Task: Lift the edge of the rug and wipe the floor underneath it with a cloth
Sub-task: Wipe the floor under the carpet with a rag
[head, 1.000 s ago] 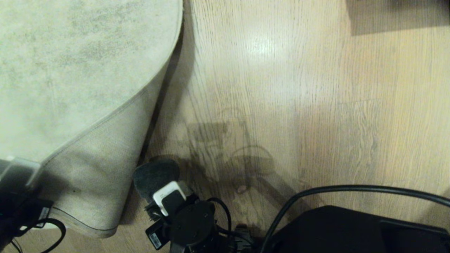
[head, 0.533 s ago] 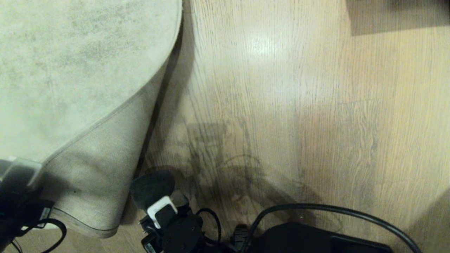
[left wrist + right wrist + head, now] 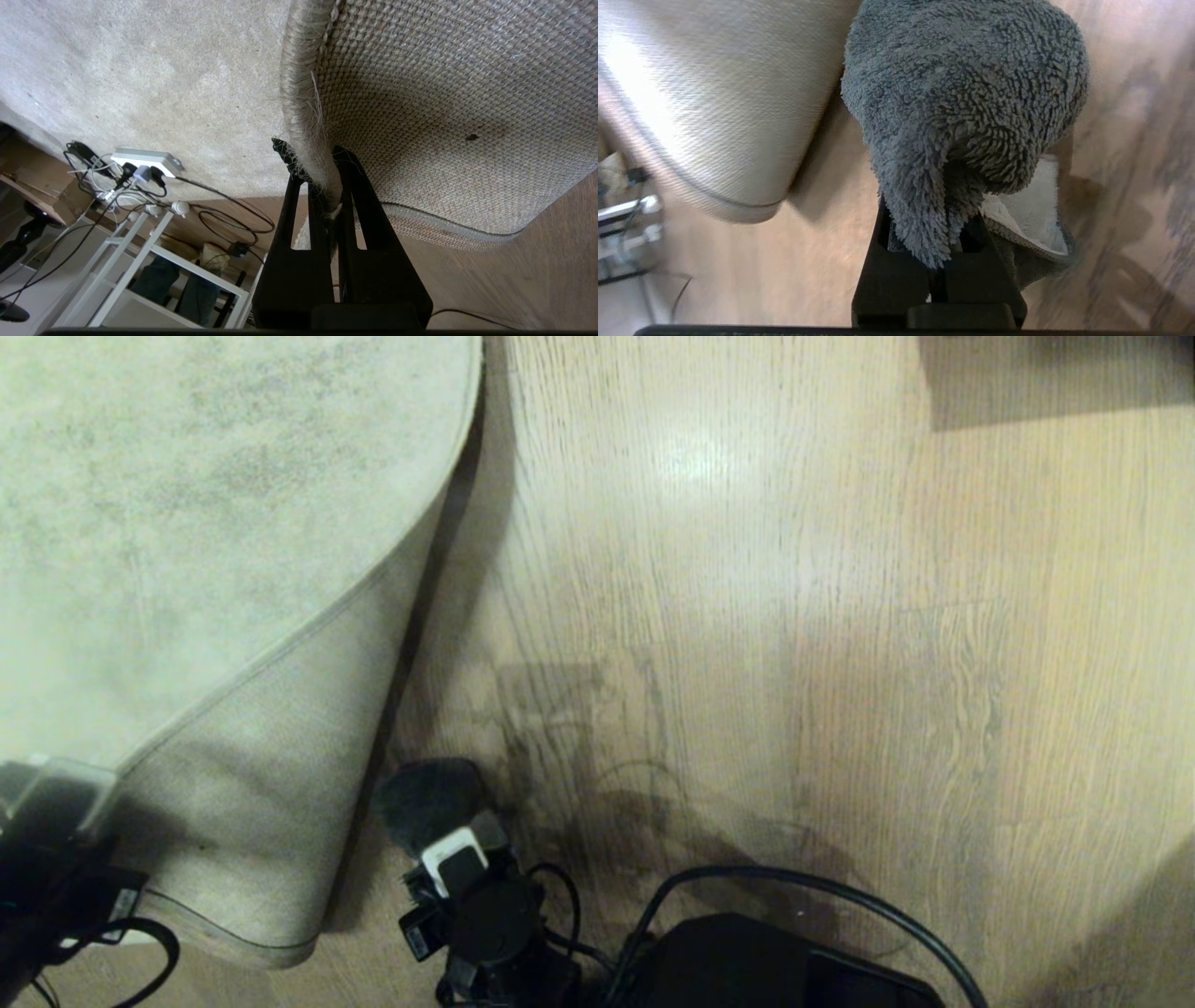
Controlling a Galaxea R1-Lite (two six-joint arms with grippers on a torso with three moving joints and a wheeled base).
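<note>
My left gripper (image 3: 317, 158) is shut on the rug edge (image 3: 303, 93) and holds it up and folded back. The woven tan backing (image 3: 252, 803) faces up at the lower left of the head view. The rug edge (image 3: 280, 649) runs diagonally across the fold. My right gripper (image 3: 931, 224) is shut on the cloth (image 3: 966, 93), a fuzzy grey-green rag that hides its fingertips. In the head view the cloth (image 3: 425, 798) sits low over the floor (image 3: 747, 616), just right of the lifted fold. I cannot tell whether it touches the planks.
A power strip (image 3: 145, 161) with tangled cables and a white rack (image 3: 154, 261) lie beyond the rug in the left wrist view. The right arm's black body and cable (image 3: 747, 952) fill the head view's lower middle. A dark shape (image 3: 1055, 378) sits at the top right.
The right gripper drew the cloth back toward me, then pushed it out again slightly to the right. Its black arm link slid left and lower. The left gripper kept the rug held up.
</note>
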